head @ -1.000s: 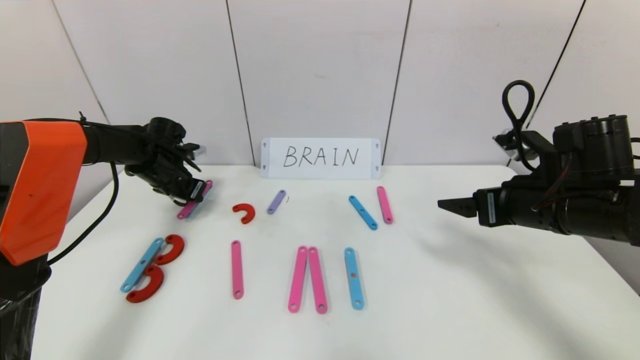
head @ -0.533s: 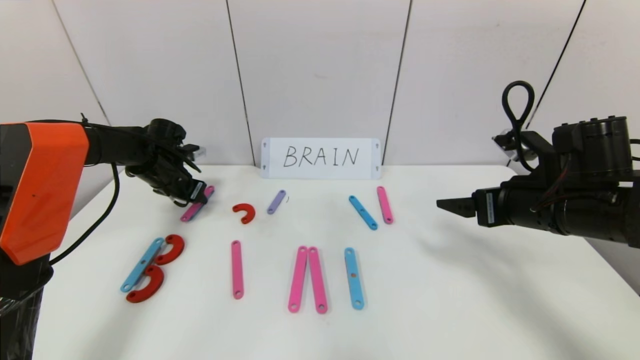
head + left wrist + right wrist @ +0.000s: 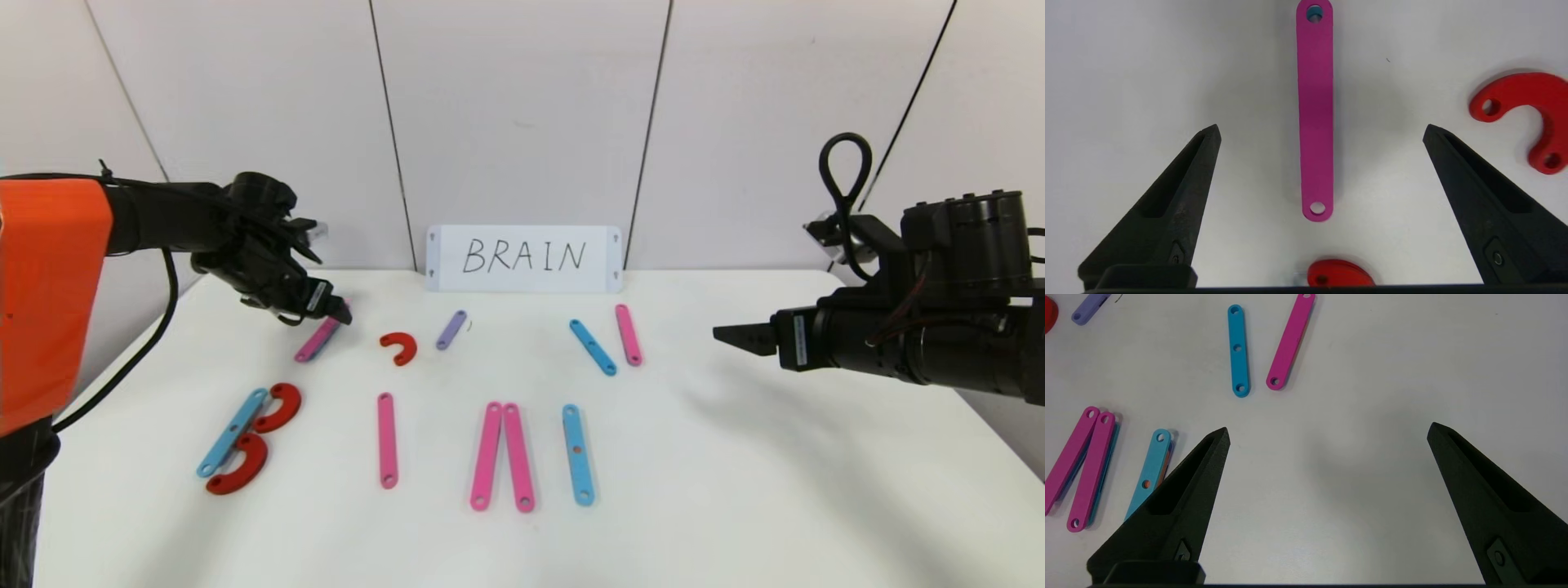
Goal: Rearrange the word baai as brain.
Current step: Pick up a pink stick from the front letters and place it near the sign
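My left gripper (image 3: 331, 313) hangs over the far-left part of the white desk (image 3: 735, 490), fingers spread wide, holding nothing. Directly under it lies a long flat pink plastic strip with holes (image 3: 1314, 110), stacked on a blue one that shows through its end hole. A red C-shaped plastic arc (image 3: 399, 347) lies just beside it toward centre, then a short purple strip (image 3: 451, 329). My right gripper (image 3: 732, 335) hovers above the right side of the desk, fingers wide apart, empty. Near the left edge: a blue strip (image 3: 232, 431) touching 2 red arcs (image 3: 277, 408). Along the near-centre: 1 pink strip (image 3: 386, 439), a pair of pink strips (image 3: 502, 456) touching at the far ends, 1 blue strip (image 3: 576, 454). Toward the far edge, right of centre: a blue strip (image 3: 1238, 350) and a pink strip (image 3: 1290, 342), apart. A white card lettered "BRAIN" (image 3: 524, 258) stands at the far edge.
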Tool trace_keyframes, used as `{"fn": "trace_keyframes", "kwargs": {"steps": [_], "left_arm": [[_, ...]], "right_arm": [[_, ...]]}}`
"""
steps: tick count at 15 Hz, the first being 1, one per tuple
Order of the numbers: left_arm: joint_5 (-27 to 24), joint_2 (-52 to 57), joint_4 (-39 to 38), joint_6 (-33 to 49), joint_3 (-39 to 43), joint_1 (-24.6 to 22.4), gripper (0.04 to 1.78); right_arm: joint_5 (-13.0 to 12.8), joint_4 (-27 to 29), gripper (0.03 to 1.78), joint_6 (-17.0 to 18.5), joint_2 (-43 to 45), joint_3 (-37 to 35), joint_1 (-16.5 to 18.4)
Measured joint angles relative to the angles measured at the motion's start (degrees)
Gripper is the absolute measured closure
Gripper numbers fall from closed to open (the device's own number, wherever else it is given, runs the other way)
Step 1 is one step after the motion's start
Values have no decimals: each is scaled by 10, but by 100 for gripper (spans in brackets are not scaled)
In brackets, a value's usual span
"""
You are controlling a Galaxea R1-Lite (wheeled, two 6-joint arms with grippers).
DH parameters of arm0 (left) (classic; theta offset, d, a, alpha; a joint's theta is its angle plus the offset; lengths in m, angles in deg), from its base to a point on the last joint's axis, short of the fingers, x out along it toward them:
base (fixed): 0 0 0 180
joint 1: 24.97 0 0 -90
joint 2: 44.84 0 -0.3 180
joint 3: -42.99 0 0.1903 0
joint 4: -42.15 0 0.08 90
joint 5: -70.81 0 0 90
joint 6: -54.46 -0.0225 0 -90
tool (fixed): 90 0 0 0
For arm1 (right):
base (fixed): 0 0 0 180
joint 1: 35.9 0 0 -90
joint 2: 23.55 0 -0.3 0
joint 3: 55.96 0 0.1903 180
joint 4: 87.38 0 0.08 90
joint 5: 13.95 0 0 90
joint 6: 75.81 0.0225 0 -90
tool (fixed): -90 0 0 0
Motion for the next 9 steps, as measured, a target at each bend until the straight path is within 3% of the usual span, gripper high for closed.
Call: {"fn": "trace_keyframes", "kwargs": {"steps": [5, 9], "left_arm": [[33, 76, 81, 131, 35, 41, 7], [74, 145, 79, 204, 137, 95, 7]], "right_arm": [[0, 0, 11, -2, 0, 0, 0], [0, 0, 11, 2, 0, 0, 1]]}}
